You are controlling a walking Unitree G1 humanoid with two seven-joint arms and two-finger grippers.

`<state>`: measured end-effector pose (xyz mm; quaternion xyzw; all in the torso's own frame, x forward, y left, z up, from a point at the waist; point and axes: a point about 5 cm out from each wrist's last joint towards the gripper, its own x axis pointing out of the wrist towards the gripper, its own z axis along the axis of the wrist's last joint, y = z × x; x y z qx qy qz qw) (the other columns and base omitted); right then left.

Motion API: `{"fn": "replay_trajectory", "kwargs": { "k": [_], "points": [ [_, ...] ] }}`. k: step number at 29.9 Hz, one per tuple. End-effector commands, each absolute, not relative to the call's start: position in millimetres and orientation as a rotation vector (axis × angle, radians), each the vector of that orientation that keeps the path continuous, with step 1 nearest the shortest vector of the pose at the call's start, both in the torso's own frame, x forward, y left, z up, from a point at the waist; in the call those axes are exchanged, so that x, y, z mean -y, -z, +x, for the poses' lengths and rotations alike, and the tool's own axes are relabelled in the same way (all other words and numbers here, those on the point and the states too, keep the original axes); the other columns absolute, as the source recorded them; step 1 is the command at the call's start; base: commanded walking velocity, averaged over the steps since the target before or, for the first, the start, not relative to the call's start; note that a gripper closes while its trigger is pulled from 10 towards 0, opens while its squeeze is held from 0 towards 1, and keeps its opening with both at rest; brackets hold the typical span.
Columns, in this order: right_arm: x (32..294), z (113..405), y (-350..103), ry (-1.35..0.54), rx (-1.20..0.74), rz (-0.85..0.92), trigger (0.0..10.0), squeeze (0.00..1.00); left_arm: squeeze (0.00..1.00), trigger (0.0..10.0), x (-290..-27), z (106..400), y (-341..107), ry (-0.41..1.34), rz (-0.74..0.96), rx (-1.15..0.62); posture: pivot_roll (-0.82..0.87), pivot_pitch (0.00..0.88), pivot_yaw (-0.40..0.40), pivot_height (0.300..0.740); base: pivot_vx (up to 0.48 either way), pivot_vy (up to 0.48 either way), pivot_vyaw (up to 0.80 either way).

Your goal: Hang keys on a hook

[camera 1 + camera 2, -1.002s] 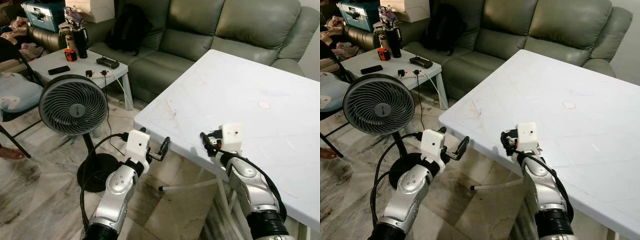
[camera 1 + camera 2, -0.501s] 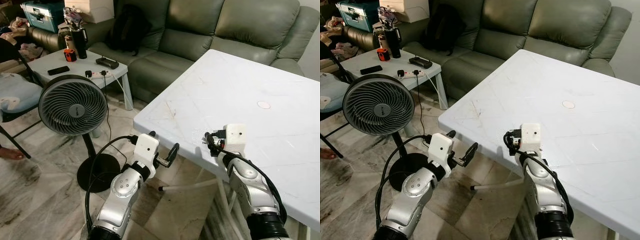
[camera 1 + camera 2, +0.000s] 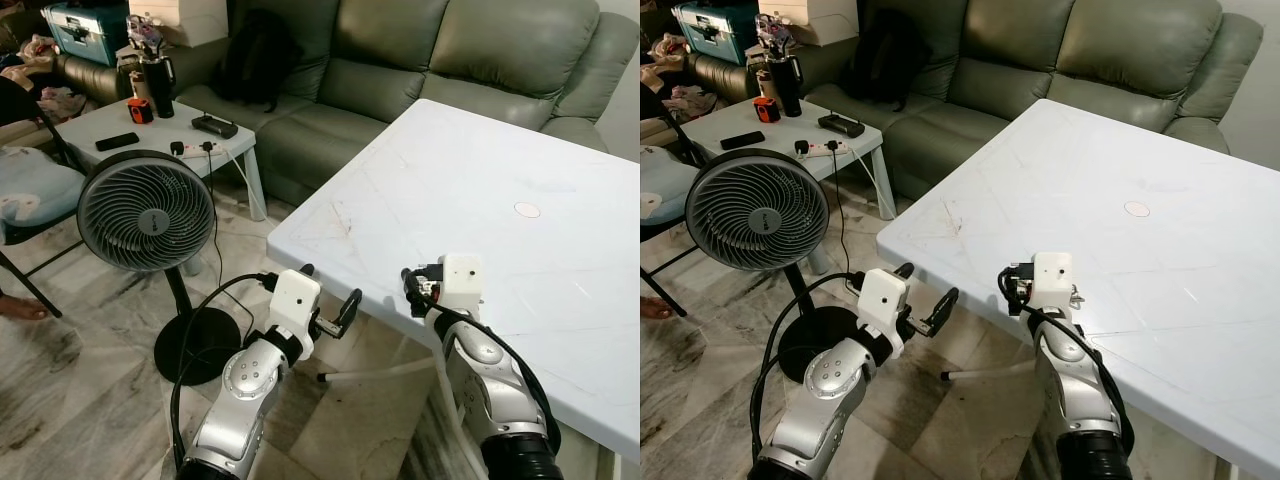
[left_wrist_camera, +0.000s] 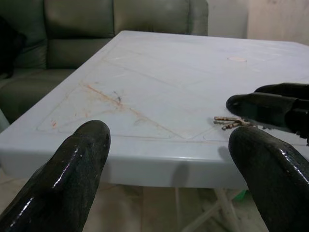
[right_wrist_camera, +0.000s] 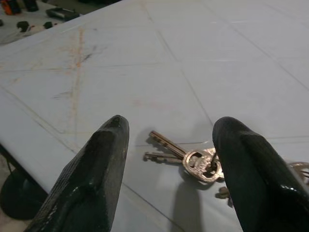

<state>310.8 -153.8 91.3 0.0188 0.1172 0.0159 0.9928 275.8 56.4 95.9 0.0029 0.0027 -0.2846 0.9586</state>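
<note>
A white plastic folding table [image 3: 480,190] fills the 3 o'clock side, and behind it at 12 o'clock runs a grey-green leather sofa [image 3: 400,60]. At 9 o'clock a black pedestal fan [image 3: 147,212] stands on the marbled tile floor [image 3: 80,370], with a small white side table [image 3: 120,125] at 10 o'clock holding a phone, a power strip and a tumbler

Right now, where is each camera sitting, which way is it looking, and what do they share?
Head, both eyes: looks forward and down at the white table, fan and sofa; both arms show.
Left wrist: below the table's edge, facing the keys; own fingers show.
Right wrist: over the table, above the keys; right hand open.
Both wrist views share the keys.
</note>
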Motion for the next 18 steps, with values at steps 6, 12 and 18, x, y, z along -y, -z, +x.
{"fn": "replay_trajectory", "kwargs": {
  "k": [6,12,18],
  "points": [
    [158.4,308.6,-94.8,0.015,-0.231,0.066,10.0,0.00,0.00,10.0,-55.2,269.4,-98.2,0.582,0.004,-0.011,0.08,0.016,-0.011,0.740,0.000,0.000,0.00],
    [157.1,306.7,-96.2,0.020,-0.225,0.065,10.0,0.00,0.00,10.0,-54.1,266.5,-99.9,0.583,0.000,-0.014,0.08,0.032,-0.013,0.740,0.000,0.000,0.00],
    [150.0,308.9,-96.7,-0.011,-0.216,0.046,10.0,0.00,0.00,10.0,-54.9,265.7,-100.9,0.576,-0.003,-0.021,0.09,0.041,-0.022,0.740,0.000,0.000,0.00]
  ]
}}
